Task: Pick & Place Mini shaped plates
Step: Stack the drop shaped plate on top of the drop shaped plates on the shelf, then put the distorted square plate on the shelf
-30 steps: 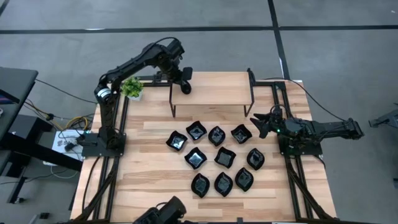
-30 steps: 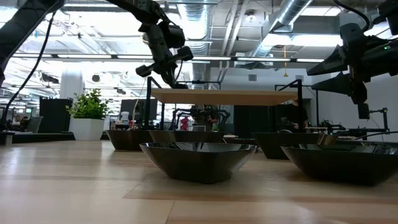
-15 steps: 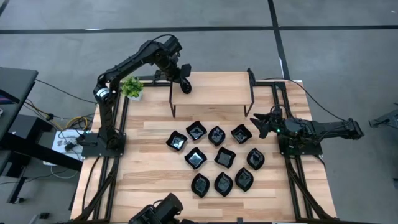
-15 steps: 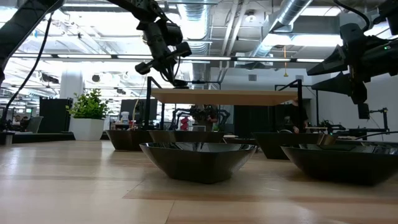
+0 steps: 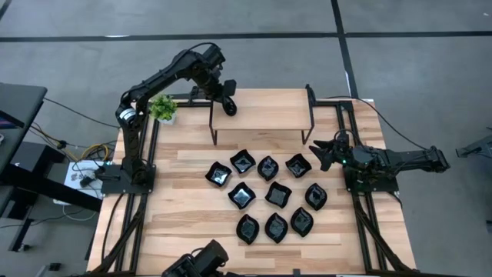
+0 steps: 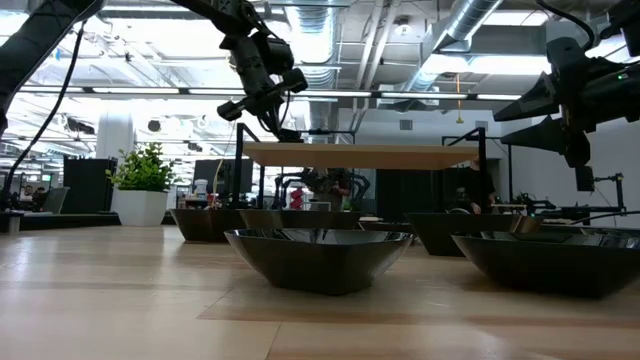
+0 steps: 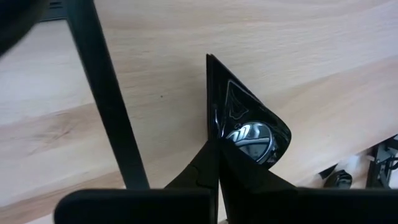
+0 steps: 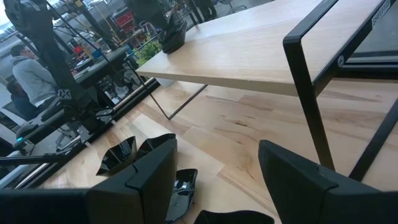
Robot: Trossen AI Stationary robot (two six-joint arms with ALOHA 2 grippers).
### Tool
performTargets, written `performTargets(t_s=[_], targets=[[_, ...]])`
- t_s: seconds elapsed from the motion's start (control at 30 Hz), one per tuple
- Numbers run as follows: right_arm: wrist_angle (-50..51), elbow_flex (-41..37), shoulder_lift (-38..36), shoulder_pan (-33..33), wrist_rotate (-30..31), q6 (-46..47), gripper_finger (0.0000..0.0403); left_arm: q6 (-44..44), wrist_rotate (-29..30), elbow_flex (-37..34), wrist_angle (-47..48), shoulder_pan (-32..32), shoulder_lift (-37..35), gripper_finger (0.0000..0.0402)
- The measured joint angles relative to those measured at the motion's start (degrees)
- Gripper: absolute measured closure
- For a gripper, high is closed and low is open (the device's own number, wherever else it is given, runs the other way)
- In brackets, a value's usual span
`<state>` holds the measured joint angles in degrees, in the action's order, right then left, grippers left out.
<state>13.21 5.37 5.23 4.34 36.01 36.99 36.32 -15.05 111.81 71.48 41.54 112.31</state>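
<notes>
My left gripper (image 5: 227, 102) is over the left end of the raised wooden shelf (image 5: 269, 114), shut on one mini shaped plate (image 7: 245, 127), a glossy black teardrop dish. The right wrist view shows this dish (image 8: 173, 38) low at the shelf top. Whether it rests there I cannot tell. Several more black plates (image 5: 267, 194) sit on their bases in rows on the table in front of the shelf. My right gripper (image 5: 317, 154) waits open at the table's right edge, with nothing between its fingers. My left gripper (image 7: 217, 146) pinches the teardrop plate's rim (image 7: 214, 132) between its two fingers, on one long side toward the broad end. The fingers come steeply from above, slanting down. The plate lies about level, hollow up, its pointed end (image 7: 208, 59) away from the fingers.
The shelf stands on thin black legs (image 5: 213, 129) at the table's far side. A small green plant in a white pot (image 5: 163, 108) stands at the far left corner. A person (image 8: 28, 74) is in the room behind. Bare wood lies along the table's left (image 5: 177, 208).
</notes>
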Motion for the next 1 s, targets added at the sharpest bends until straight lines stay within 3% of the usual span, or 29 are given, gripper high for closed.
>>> performTargets(t_s=[0.3,1.0], targets=[[0.02,0.0,-0.01,0.02,-0.01,0.0,0.0182,-0.04,0.24,0.0,-0.78,-0.01,0.0,0.0395],[0.02,0.02,-0.01,0.02,-0.02,0.04,0.0182,-0.5,0.63,-0.07,-2.44,-0.65,-1.57,0.0336]])
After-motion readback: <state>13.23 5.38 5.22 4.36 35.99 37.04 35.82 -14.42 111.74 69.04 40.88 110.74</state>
